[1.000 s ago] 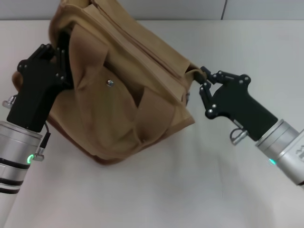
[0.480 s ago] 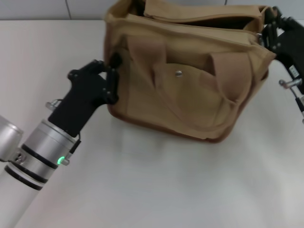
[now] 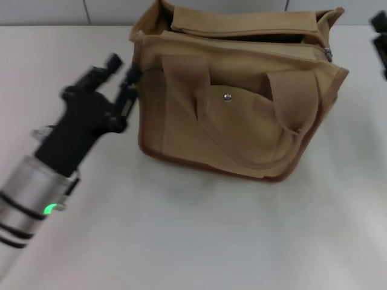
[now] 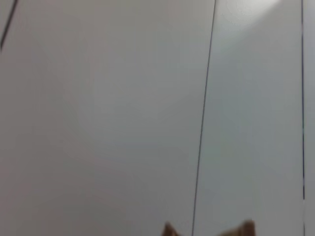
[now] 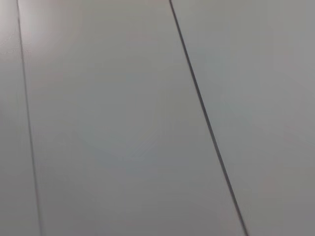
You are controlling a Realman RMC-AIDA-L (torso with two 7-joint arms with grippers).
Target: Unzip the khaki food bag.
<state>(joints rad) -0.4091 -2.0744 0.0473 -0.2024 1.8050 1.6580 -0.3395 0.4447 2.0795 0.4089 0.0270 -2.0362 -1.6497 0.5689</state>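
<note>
On the white table [image 3: 199, 241] sits the khaki food bag [image 3: 242, 115] — soft, light canvas, likely to slump; grip the zipper pull [image 3: 328, 54]. Left gripper [image 3: 121, 72], fingers spread, hovers beside it — right gripper [image 3: 381, 45]: grip unclear.

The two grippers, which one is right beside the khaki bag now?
The left gripper, open beside the khaki food bag's left end. The right gripper barely shows at the picture's right edge, clear of it.

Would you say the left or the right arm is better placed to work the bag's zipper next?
Probably right: the zipper pull sits at the khaki food bag's right end, nearest the right gripper at the frame edge. The left gripper, open, is at the opposite end.
</note>
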